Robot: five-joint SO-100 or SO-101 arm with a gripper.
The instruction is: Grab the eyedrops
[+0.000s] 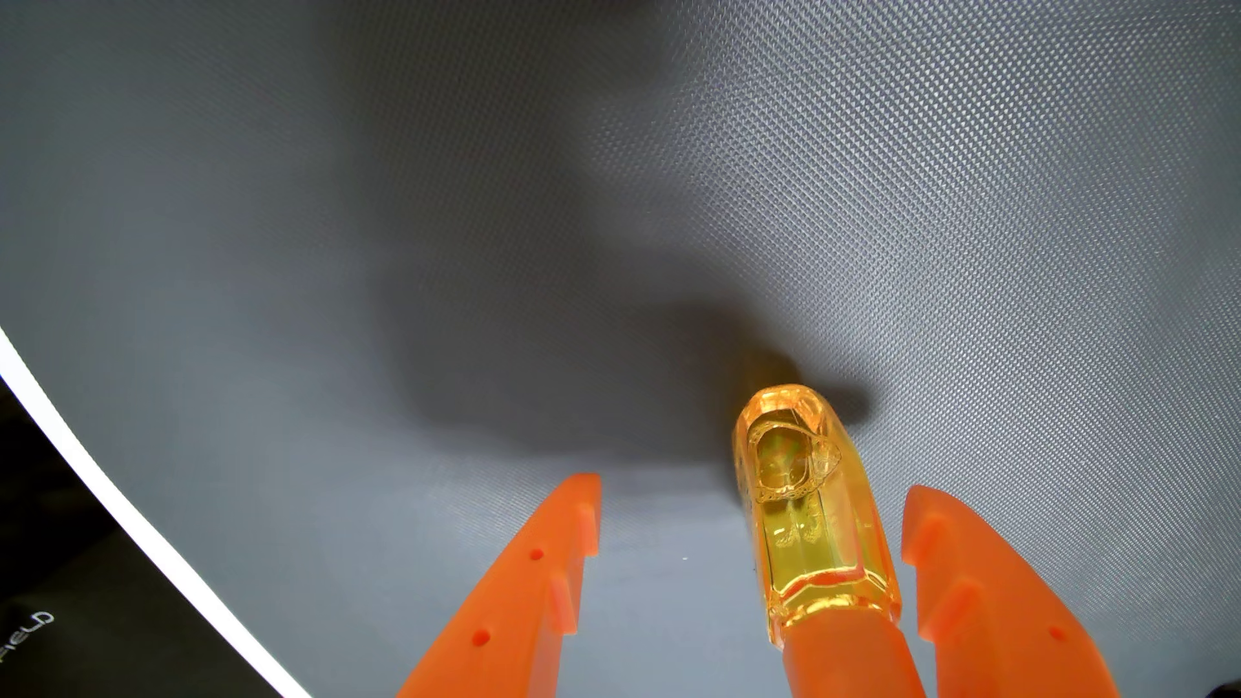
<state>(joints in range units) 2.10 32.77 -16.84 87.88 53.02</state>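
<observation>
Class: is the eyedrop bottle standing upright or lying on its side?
Standing upright. The eyedrop bottle stands upright on the grey mat, orange cap toward the camera, between the open gripper's fingers.

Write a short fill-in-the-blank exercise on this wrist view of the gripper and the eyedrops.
1. The gripper has its jaws ___, with the bottle between the fingers.
2. The eyedrop bottle is clear and ___ in colour.
3. In the wrist view the bottle stands nearer the ___ finger.
4. The bottle's cap is ___, like the fingers.

Missing words: open; yellow; right; orange
</observation>
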